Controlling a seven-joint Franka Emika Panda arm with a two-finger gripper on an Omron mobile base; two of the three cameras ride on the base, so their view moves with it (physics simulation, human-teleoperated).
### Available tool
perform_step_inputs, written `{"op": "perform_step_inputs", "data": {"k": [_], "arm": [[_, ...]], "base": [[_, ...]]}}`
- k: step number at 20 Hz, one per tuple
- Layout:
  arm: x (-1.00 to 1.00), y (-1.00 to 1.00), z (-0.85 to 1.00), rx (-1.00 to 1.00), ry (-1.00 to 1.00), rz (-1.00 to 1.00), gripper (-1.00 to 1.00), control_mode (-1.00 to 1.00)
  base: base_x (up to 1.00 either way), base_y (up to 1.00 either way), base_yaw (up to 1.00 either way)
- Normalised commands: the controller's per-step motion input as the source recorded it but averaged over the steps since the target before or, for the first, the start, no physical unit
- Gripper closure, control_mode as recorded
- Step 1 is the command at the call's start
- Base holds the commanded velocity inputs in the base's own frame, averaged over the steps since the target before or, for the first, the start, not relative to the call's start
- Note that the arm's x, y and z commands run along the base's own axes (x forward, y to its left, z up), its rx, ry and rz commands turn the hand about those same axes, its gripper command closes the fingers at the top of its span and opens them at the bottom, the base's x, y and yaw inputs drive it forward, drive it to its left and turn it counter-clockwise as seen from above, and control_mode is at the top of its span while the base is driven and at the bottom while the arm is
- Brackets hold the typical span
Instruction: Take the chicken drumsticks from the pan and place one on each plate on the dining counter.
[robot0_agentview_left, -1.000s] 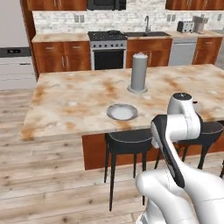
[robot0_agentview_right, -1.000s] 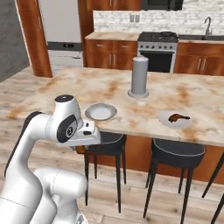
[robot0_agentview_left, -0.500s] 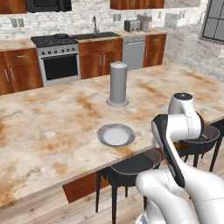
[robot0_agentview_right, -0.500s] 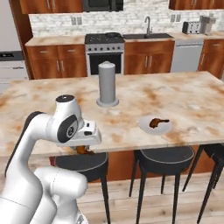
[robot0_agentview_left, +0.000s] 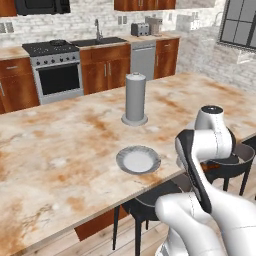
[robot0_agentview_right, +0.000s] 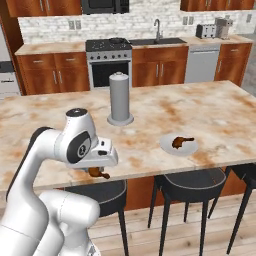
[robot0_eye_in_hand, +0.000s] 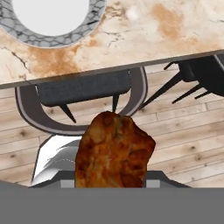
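My gripper (robot0_agentview_right: 98, 169) is shut on a reddish-brown chicken drumstick (robot0_agentview_right: 99, 173), held just off the near edge of the dining counter (robot0_agentview_right: 210, 107), above a stool. In the hand view that drumstick (robot0_eye_in_hand: 113, 151) rises between the jaws, and an empty pale plate (robot0_eye_in_hand: 52, 40) lies on the counter (robot0_eye_in_hand: 153, 35) ahead. The left base view shows this empty plate (robot0_agentview_left: 138, 160) near the counter's (robot0_agentview_left: 55, 150) front edge. A second plate (robot0_agentview_right: 179, 146) to the right carries the other drumstick (robot0_agentview_right: 183, 142). A small dark shape on the far stove may be the pan; it is too small to tell.
A tall grey cylinder (robot0_agentview_right: 119, 97) on a round base stands mid-counter, behind the plates. Black bar stools (robot0_agentview_right: 192, 182) line the counter's near side, one (robot0_eye_in_hand: 83, 87) right below the hand. Wooden cabinets, a stove (robot0_agentview_left: 56, 70) and a sink run along the back wall.
The whole picture has shifted as the base drove nearer to the counter and turned. The gripper stays shut on the drumstick; the plates and cylinder have not moved on the counter.
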Motion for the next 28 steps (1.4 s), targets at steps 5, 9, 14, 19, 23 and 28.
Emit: {"op": "perform_step_inputs", "data": {"k": [5,9,14,19,23,28], "arm": [[0.0,0.0,0.0,0.0,0.0,0.0,1.0,1.0],[0.0,0.0,0.0,0.0,0.0,0.0,1.0,1.0],[0.09,0.12,-0.02,-0.01,-0.07,0.0,1.0,-1.0],[0.57,0.63,-0.1,0.0,-0.26,-0.04,1.0,-1.0],[0.6,0.75,-0.06,0.0,-0.2,-0.15,1.0,-1.0],[0.58,0.54,-0.1,0.0,-0.06,-0.09,1.0,-1.0]], "base": [[0.0,0.0,0.0],[0.0,0.0,0.0],[0.15,0.26,0.0],[0.0,0.0,0.0],[0.0,0.0,0.0],[0.0,0.0,0.0]]}}
